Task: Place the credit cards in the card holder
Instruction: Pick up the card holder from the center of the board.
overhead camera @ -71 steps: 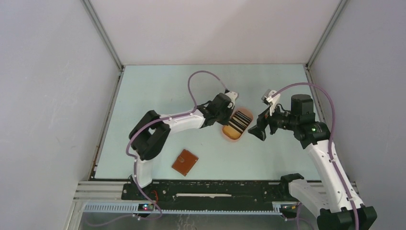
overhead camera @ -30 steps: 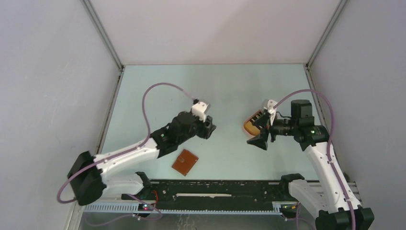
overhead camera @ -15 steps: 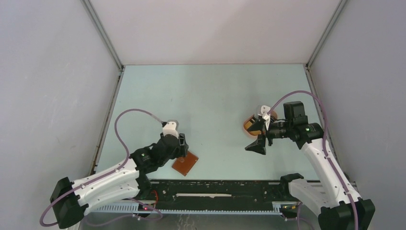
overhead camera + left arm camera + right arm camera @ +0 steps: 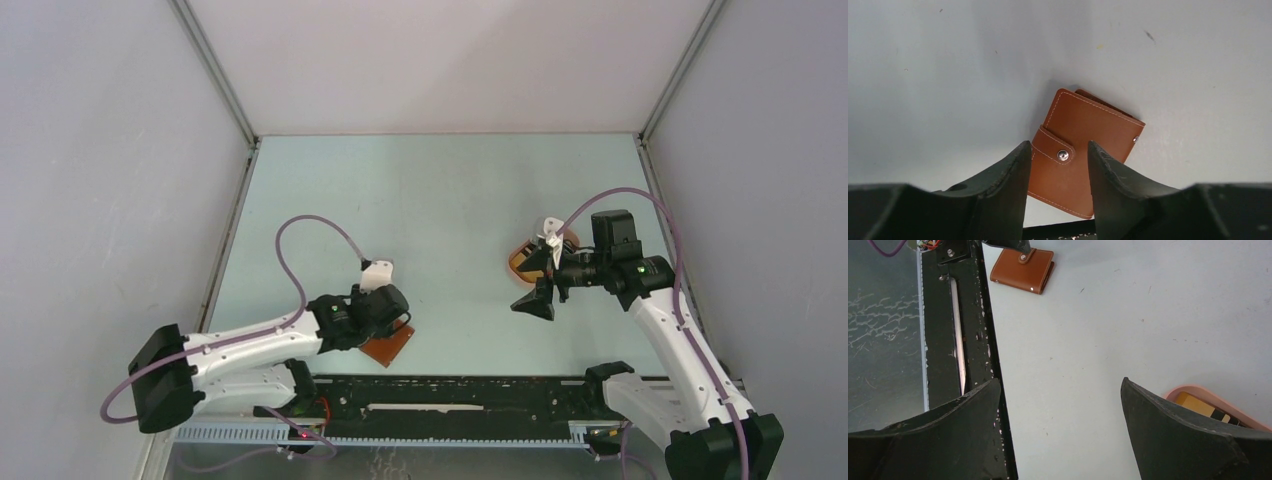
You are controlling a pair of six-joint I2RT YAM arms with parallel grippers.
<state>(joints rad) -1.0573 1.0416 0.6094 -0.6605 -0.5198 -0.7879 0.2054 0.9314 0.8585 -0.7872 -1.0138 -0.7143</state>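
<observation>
card holder (image 4: 1093, 140) closed, askew, snap tab (image 4: 1063, 155) up; left gripper (image 4: 1058, 148) parted above it; right gripper (image 4: 1060, 382) splayed, empty

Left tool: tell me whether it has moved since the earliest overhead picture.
Yes. The left tool came from mid-table back toward the near edge and is now at the card holder, which lies unmoved beside the black rail.

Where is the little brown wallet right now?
In the top view the closed brown card holder lies left on the table near its front edge, under the tip of the left arm.
</observation>
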